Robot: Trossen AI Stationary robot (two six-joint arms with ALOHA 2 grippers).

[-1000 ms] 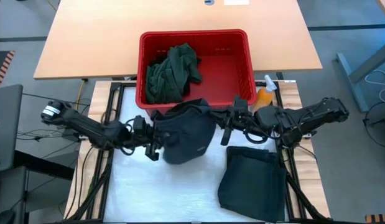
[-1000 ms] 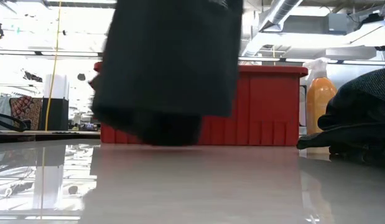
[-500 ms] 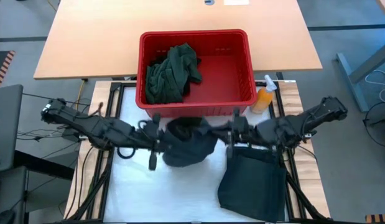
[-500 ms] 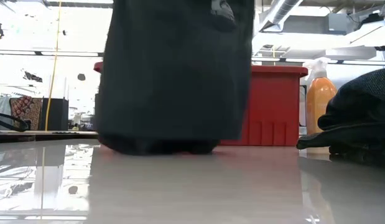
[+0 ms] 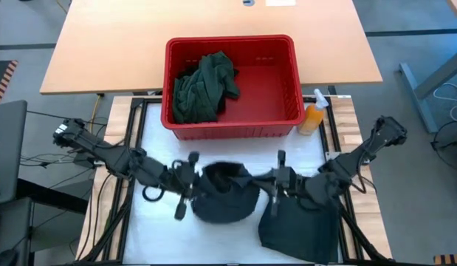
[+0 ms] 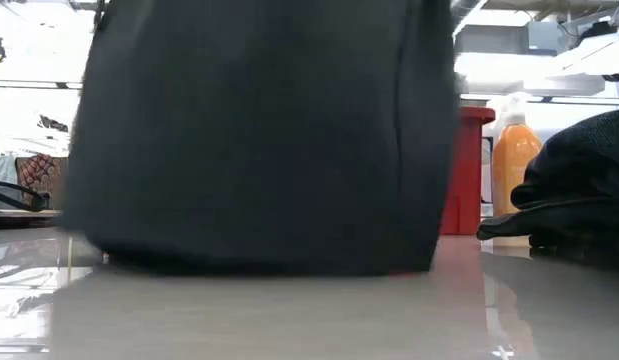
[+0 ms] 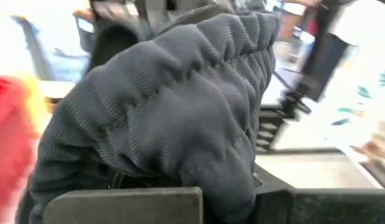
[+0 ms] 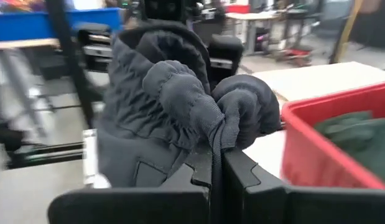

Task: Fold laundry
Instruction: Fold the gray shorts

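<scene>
With both the left gripper (image 5: 185,186) and the right gripper (image 5: 275,185) clenched on the top edge of the dark garment (image 5: 224,193) hanging near the table's (image 5: 158,222) middle, we should lower evenly so its hem spreads flat.

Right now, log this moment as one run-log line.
left gripper: shut on dark garment | right gripper: shut on same garment | garment: hanging between both, hem near table | green garment: in basket

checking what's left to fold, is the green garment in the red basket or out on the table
In the basket. The green garment lies crumpled inside the red basket, against one side wall, with no gripper touching it.
</scene>
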